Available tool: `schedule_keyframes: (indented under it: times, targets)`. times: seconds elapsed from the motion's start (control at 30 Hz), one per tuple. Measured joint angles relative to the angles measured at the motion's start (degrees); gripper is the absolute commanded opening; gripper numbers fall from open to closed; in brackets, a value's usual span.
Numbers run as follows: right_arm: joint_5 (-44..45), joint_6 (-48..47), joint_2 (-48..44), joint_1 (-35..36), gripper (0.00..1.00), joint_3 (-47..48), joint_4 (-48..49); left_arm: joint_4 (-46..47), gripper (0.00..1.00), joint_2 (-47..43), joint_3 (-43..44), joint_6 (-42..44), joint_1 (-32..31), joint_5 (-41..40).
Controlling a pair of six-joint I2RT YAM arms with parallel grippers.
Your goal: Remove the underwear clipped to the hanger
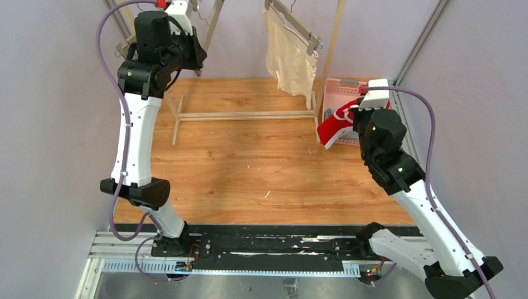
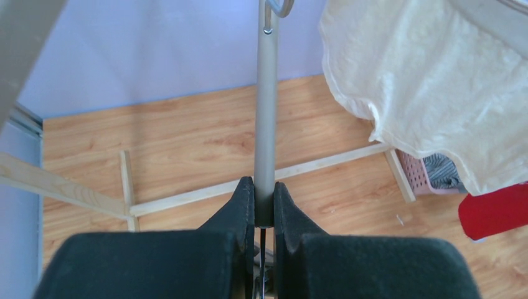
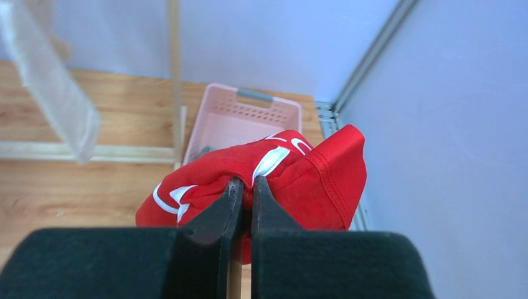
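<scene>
The wooden table (image 1: 249, 174) fills the scene between pale walls. On its far half stands a light wooden rack (image 1: 249, 115) whose feet and crossbar lie flat on the boards.

The cream underwear (image 1: 289, 59) hangs from the far right part of the rack. It is clipped at its upper edge to a grey hanger (image 1: 297, 26) and drapes down, clear of the table.

A pink basket (image 1: 341, 87) sits at the far right, just beside the rack's right post. The grey striped underwear (image 2: 443, 171) lies inside it and only a small part shows.

The red underwear (image 3: 311, 174) with white trim is bunched up and held in the air at the near left edge of the basket, partly over the table.

The right gripper (image 3: 246, 187) is clenched on a fold of the red underwear, with cloth spilling out on both sides of the fingers.

The left gripper (image 2: 264, 187) is raised at the far left, its jaws clamped on the near end of a thin grey metal bar (image 2: 266, 112). The bar runs away from it to a small hook (image 2: 278, 7).
</scene>
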Motion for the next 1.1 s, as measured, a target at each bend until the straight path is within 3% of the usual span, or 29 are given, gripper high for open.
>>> schedule_keyframes:
  times: [0.23,0.53,1.1]
  targets:
    - [0.0,-0.9,5.1,-11.6,0.01,1.9,5.6,3.2,0.00,0.3,1.5,-1.5,2.1,2.8]
    - [-6.5,2.9,11.5,-24.2,0.01,2.0,9.4,5.8,0.00,2.8,5.0,-3.2,2.9,5.4]
    - [-15.4,6.6,13.5,-25.6,0.01,-2.3,11.1,9.0,0.01,9.8,7.5,-5.8,5.4,7.4]
